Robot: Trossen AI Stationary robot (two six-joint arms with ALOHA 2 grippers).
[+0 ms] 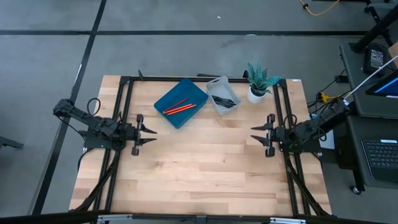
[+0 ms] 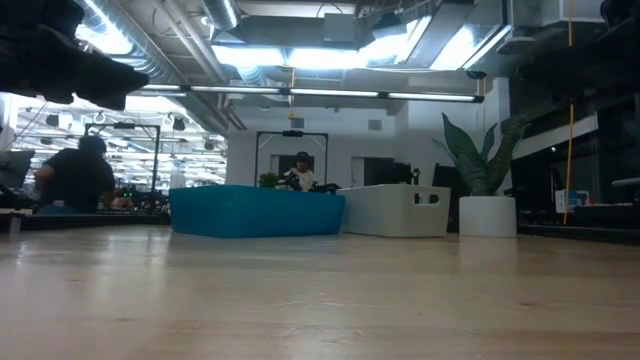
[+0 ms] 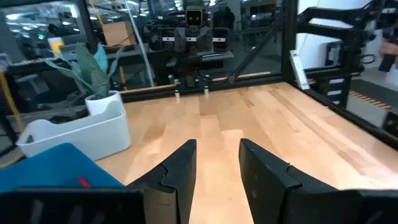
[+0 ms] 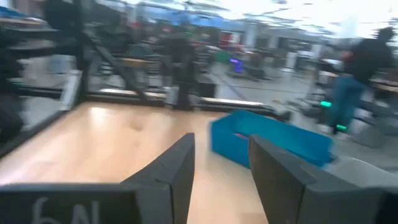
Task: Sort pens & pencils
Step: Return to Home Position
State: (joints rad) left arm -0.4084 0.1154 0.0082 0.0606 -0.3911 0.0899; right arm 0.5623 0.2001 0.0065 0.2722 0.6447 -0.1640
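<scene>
Evidently the left gripper (image 1: 151,136) and right gripper (image 1: 255,135) both stood parted and empty, facing each other. Off to one side of both jaws, the pencils (image 1: 179,107) lay slantwise in the blue bin (image 1: 166,99), nearer the left. The pens (image 1: 225,101) lay in the gray bin (image 1: 214,81), nearer the right.

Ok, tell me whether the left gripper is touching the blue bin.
Apart. The high view shows bare table between the open left gripper and the blue bin.
</scene>
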